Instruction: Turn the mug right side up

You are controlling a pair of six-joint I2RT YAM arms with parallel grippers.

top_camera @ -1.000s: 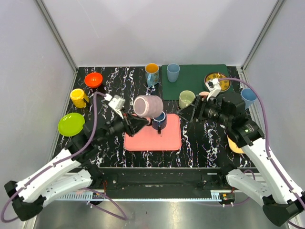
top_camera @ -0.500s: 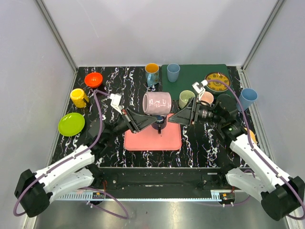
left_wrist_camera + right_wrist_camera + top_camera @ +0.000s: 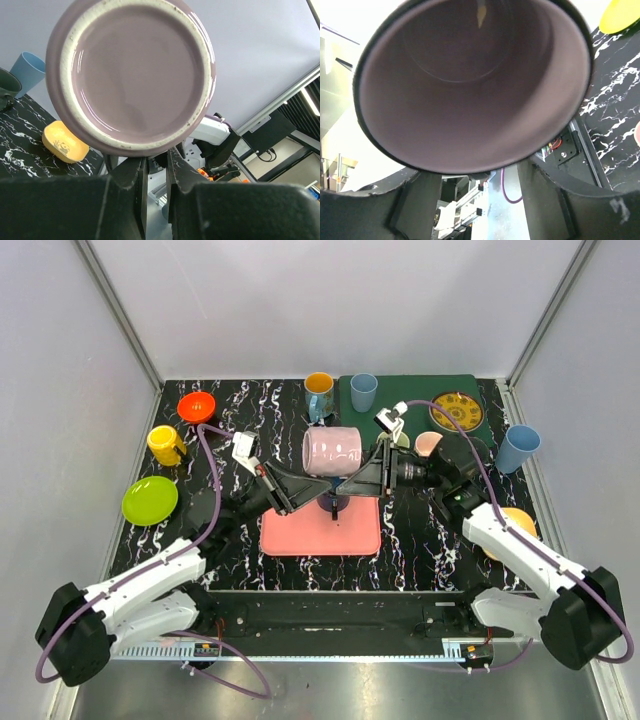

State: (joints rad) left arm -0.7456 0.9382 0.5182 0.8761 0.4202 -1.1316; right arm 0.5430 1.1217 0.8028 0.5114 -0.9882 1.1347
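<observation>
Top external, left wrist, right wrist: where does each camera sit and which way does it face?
Top external: high behind the robot, looking down on the table; left arm and right arm show.
Left wrist: on the left arm, facing the base of the pink mug; left pincer shows.
Right wrist: on the right arm, facing into its mouth; right pincer shows.
Shared: both wrist views see one mug, from opposite ends.

Wore white shells on the left arm (image 3: 140, 585) and right arm (image 3: 520, 550), black at joints and bases. Trailed purple cables (image 3: 462, 430) along each. Ended in black wedge-shaped fingers (image 3: 295, 485) behind small white camera blocks (image 3: 243, 448).
</observation>
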